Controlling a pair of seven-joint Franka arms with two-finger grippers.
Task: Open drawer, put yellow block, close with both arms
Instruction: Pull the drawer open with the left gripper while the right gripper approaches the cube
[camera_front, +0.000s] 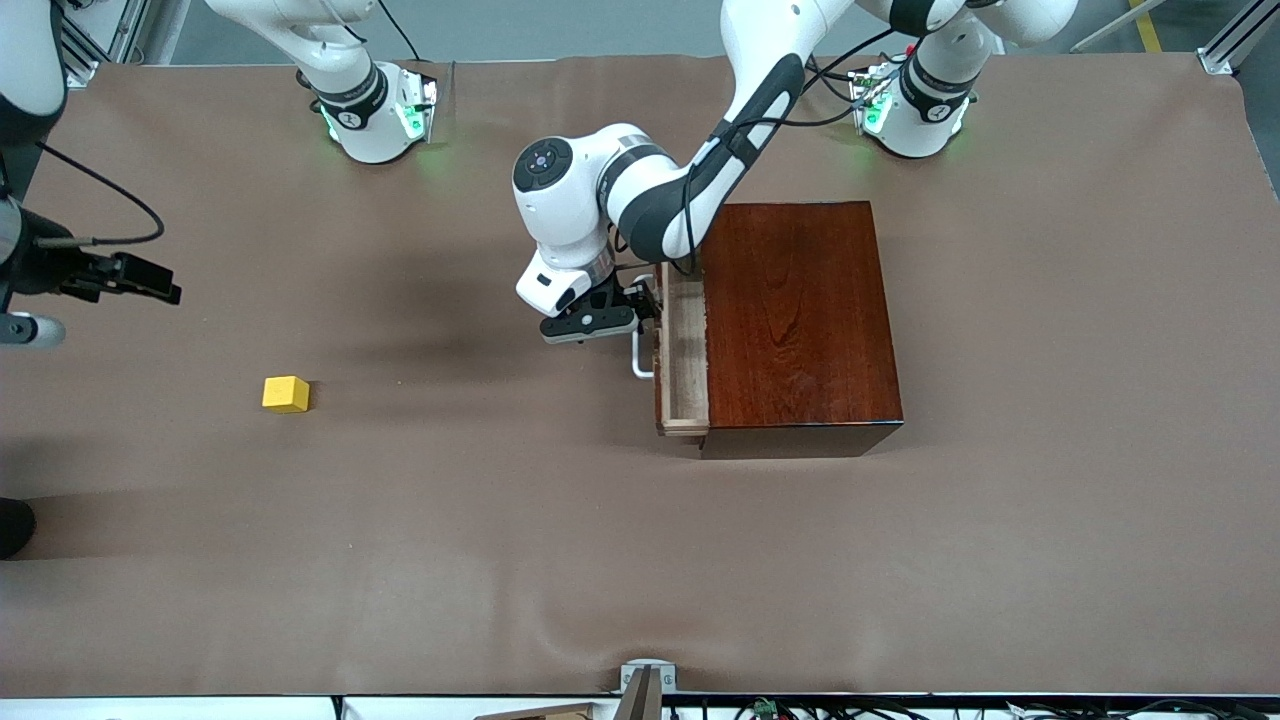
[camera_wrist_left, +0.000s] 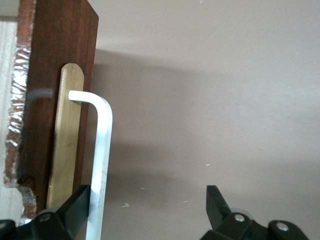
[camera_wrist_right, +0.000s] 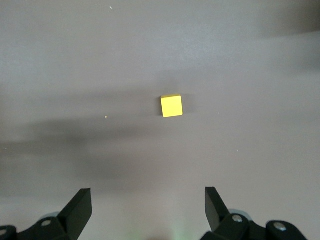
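Observation:
The mahogany box (camera_front: 800, 310) stands toward the left arm's end of the table. Its drawer (camera_front: 686, 350) is pulled out a little, showing pale wood. My left gripper (camera_front: 640, 300) is at the drawer's white handle (camera_front: 640, 362). In the left wrist view the gripper (camera_wrist_left: 147, 192) is open and the handle (camera_wrist_left: 102, 150) runs between the jaws, against one finger (camera_wrist_left: 80, 205), in front of the dark drawer front (camera_wrist_left: 55, 50). The yellow block (camera_front: 286, 394) lies on the table toward the right arm's end. My right gripper (camera_front: 150, 285) hangs open and empty high over the table near the block (camera_wrist_right: 171, 105).
The brown table cover (camera_front: 500, 550) spreads between the block and the box. A metal bracket (camera_front: 645, 680) sits at the table edge nearest the front camera. The two arm bases (camera_front: 380, 115) (camera_front: 915, 110) stand along the edge farthest from it.

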